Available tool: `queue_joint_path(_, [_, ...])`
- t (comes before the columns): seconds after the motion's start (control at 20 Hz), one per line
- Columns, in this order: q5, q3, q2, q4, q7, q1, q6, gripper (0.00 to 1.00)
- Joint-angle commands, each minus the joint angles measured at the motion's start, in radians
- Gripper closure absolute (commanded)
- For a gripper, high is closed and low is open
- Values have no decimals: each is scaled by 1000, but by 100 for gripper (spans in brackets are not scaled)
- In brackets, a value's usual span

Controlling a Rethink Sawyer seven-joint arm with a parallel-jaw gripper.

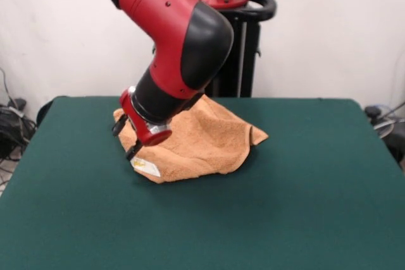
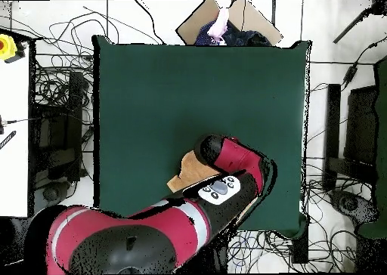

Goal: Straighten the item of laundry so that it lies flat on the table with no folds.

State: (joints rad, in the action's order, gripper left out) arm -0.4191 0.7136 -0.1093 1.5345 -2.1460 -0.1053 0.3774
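Front view: the red and black arm (image 1: pixel 174 42) leans down over the far part of the green bench (image 1: pixel 285 188), and its fingers (image 1: pixel 126 138) show as two short dark prongs below the red wrist. One prong sits at the upper edge of the orange-tan towel (image 1: pixel 202 140), the other lower down, just above the small white label (image 1: pixel 146 167). Whether they pinch cloth or merely stand against it cannot be told, nor how wide they are set. The towel lies rumpled under and beside the fingers, humped in the middle, with one corner sticking out on the side away from them and a rounded fold along its near edge.

Overhead view: the arm covers nearly all of the towel; only a tan corner (image 2: pixel 190 171) shows beside the red wrist (image 2: pixel 227 152). The fingers themselves are hidden beneath the arm. The bench (image 2: pixel 189 83) spreads well beyond this spot. A cardboard box (image 2: pixel 202 19) lies past the bench's far edge, well apart from the fingers.
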Motion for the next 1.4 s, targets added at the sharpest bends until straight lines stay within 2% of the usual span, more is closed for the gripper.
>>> queue_joint_path(0.05, [-42, -178, 68, -120, -181, -24, -17, 0])
queue_joint_path(0.35, [-89, -147, 102, -128, -265, -53, 4, 0])
queue_joint_path(0.5, [-168, -140, 127, -115, -370, -71, 7, 0])
queue_joint_path(0.7, [-263, -155, 127, -80, -446, -82, 19, 0])
queue_joint_path(1.0, [-329, -151, 131, -56, -466, -96, 27, 0])
queue_joint_path(1.4, [-336, -129, 131, -45, -487, -108, 36, 0])
